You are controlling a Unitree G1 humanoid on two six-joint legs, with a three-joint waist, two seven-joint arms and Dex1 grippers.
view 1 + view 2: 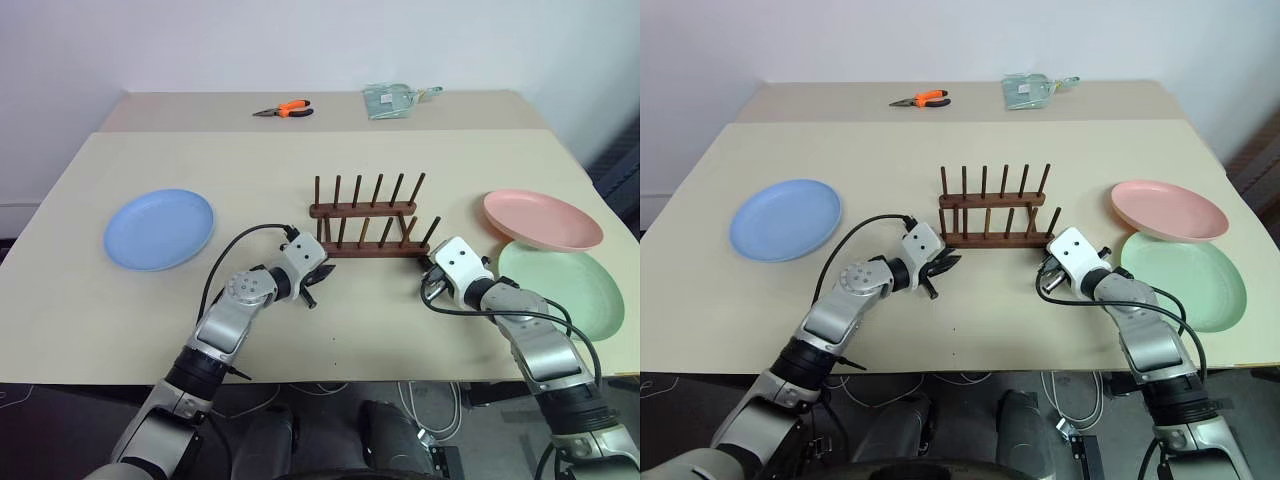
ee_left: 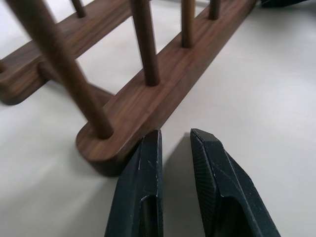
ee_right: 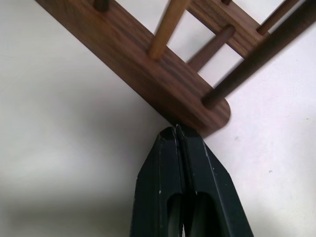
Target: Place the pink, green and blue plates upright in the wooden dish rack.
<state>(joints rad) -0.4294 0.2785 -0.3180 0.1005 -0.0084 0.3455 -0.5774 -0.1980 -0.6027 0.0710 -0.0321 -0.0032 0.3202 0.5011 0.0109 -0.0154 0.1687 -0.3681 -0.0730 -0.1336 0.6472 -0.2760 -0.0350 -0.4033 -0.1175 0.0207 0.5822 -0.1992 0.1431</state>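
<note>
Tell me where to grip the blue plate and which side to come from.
Grip the blue plate by its raised rim on the edge nearest the wooden dish rack, probably with the left gripper, which is the closer one. The plate lies flat and alone on the table, so only the thin upturned rim offers a pinch: one finger over it, one under.

Both head eyes look forward and down at the dark brown wooden pegged dish rack [image 1: 365,220]. Each wrist camera sits very close, facing one end of its nearer rail, which they share.
</note>
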